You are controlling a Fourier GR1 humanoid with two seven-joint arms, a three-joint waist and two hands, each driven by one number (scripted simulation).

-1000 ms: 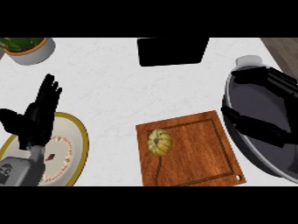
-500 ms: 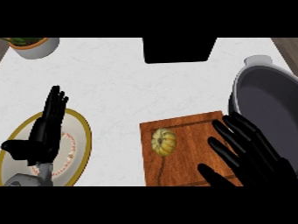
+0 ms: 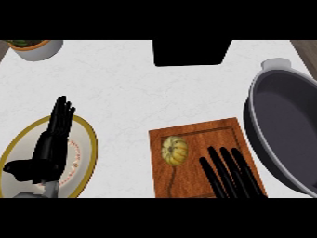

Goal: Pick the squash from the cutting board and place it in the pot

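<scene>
Squash point(image 3: 175, 150) lies on the board point(image 3: 205, 132), lower centre of the frame, near the board's left edge. Right hand point(image 3: 229, 174) is over the board's lower right, fingers straight and spread, holding nothing, just right of the squash and apart from it. Pot point(image 3: 257, 135) occupies the right side. Left hand point(image 3: 48, 148) rests open over the plate point(image 3: 85, 139), lower left.

Yellow squash point(image 3: 175, 150), brown cutting board point(image 3: 209, 135), grey pot point(image 3: 291, 135)
</scene>
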